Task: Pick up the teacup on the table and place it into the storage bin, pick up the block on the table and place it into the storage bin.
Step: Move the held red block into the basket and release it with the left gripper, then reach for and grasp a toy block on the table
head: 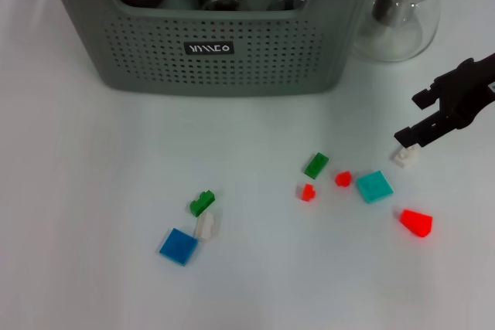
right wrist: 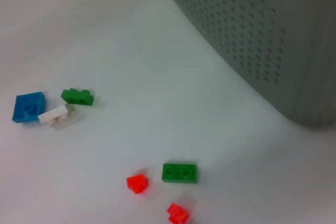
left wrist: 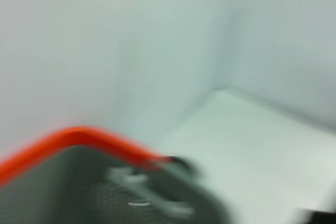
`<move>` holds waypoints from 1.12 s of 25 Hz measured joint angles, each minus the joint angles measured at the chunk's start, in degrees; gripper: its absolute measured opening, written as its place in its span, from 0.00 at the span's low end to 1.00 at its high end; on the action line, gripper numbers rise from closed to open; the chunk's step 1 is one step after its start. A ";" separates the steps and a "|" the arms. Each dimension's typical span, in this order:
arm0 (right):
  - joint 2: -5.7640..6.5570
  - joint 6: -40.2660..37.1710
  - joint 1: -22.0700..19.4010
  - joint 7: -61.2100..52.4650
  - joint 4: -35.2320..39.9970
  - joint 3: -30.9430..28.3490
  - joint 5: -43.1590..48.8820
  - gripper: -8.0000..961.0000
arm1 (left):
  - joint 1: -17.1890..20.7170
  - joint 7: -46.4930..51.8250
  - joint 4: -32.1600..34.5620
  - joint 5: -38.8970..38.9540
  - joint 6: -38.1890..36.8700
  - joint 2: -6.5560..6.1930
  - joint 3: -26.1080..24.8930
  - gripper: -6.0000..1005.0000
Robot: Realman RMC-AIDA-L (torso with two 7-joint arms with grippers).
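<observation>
The white desk (head: 93, 191) carried everything. The storage bin (head: 224, 44), grey-green with perforated walls and a black label, stood at the far side; dark round things and glassware lay inside it, too dim to name, so no teacup could be made out for certain. A clear glass teapot (head: 406, 13) with a dark lid stood just beside the bin's right corner.

The right tool (head: 414, 141) reached in from the right edge, low over the desk, its dark fingers (head: 424, 130) apart and released, the tips just beside a small white block (head: 405, 155); whether they touched it could not be told. The left tool was out of sight, its wrist view a blur.

Blocks were scattered on the near half of the desk: a teal plate (head: 374, 186), a blue plate (head: 179, 246), a red wedge (head: 416, 222), a green brick (head: 315, 165), a second green brick (head: 202, 203) touching a white piece (head: 206, 226), and two small red blocks (head: 308, 192) near the teal plate.
</observation>
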State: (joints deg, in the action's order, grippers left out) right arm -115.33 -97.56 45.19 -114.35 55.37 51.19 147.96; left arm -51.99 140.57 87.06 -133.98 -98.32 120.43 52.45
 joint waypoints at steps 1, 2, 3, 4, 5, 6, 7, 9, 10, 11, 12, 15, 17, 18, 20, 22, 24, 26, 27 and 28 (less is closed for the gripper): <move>0.00 0.14 -0.06 0.00 -0.03 -0.02 -0.01 0.95 | 1.14 -1.02 0.24 3.79 -3.65 -0.38 -0.37 0.92; 0.01 0.19 -0.13 0.00 -0.06 -0.04 -0.02 0.95 | 1.86 -1.77 0.38 5.25 -6.21 -0.57 -0.09 0.92; 0.01 0.18 -0.17 0.01 -0.07 -0.07 -0.03 0.95 | 2.67 -2.66 0.56 6.36 -9.48 -0.72 0.33 0.92; 0.01 0.24 -0.21 0.01 -0.08 -0.10 -0.07 0.95 | 3.67 -3.67 0.77 6.59 -13.29 -0.72 0.97 0.92; 0.02 0.34 -0.24 0.01 -0.08 -0.24 -0.13 0.95 | 4.53 -4.61 1.00 6.32 -16.38 -0.68 1.62 0.92; 0.02 0.41 -0.28 0.01 -0.16 -0.44 -0.18 0.95 | 5.53 -5.27 1.28 6.07 -18.18 -0.65 2.52 0.92; 0.01 0.54 -0.30 0.01 -0.24 -0.62 -0.21 0.95 | 7.10 -5.86 1.68 5.97 -19.49 -0.70 3.97 0.92; -0.10 0.74 -0.32 -0.01 -0.40 -0.82 -0.22 0.95 | 10.51 -6.97 3.29 5.59 -19.82 -0.96 8.03 0.92; -0.17 0.95 -0.33 -0.06 -0.56 -0.83 -0.23 0.95 | 12.27 -8.17 4.12 4.79 -19.86 -0.96 10.18 0.92; -0.24 1.16 -0.35 -0.24 -0.85 -0.83 -0.24 0.95 | 13.62 -9.87 4.64 3.47 -19.88 -0.79 11.96 0.92; -0.27 1.38 -0.35 -0.43 -1.14 -0.83 -0.25 0.95 | 14.52 -11.51 4.84 2.09 -19.93 -0.52 13.34 0.92; -0.41 2.39 -0.09 -1.41 -2.41 -0.83 -0.31 0.95 | 16.26 -18.81 3.79 -5.10 -19.61 1.16 17.50 0.92; -0.50 2.85 0.22 -2.42 -3.14 -0.83 -0.32 0.95 | 16.46 -23.71 2.29 -9.68 -19.02 2.24 19.94 0.92; -0.58 2.89 0.36 -2.98 -3.37 -0.82 -0.37 0.95 | 16.46 -25.55 1.84 -11.25 -18.71 2.67 20.76 0.92; -0.79 2.95 0.55 -4.08 -3.46 -0.83 -0.82 0.95 | 16.51 -29.78 0.87 -14.59 -17.72 3.41 23.17 0.92; -0.96 2.95 0.62 -4.82 -3.51 -0.83 -1.68 0.95 | 16.55 -32.68 -0.22 -16.35 -16.56 3.64 26.41 0.92; -1.11 2.85 0.67 -5.25 -3.64 -0.83 -2.45 0.95 | 16.28 -34.55 -1.94 -17.71 -14.94 3.62 30.51 0.92; -1.17 2.74 0.68 -5.39 -3.74 -0.82 -3.25 0.95 | 15.83 -35.47 -3.37 -18.79 -13.69 3.61 33.04 0.92; -1.19 2.70 0.69 -5.40 -3.83 -0.82 -3.62 0.95 | 15.52 -35.93 -4.27 -19.27 -12.96 3.62 34.39 0.92; -1.20 2.66 0.69 -5.40 -3.90 -0.80 -3.94 0.94 | 15.26 -36.28 -5.03 -19.54 -12.22 3.64 35.51 0.92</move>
State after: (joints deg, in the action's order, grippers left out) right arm -116.53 -94.90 45.87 -119.76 51.48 50.38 144.03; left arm -36.73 104.29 82.03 -153.52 -110.54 124.07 87.96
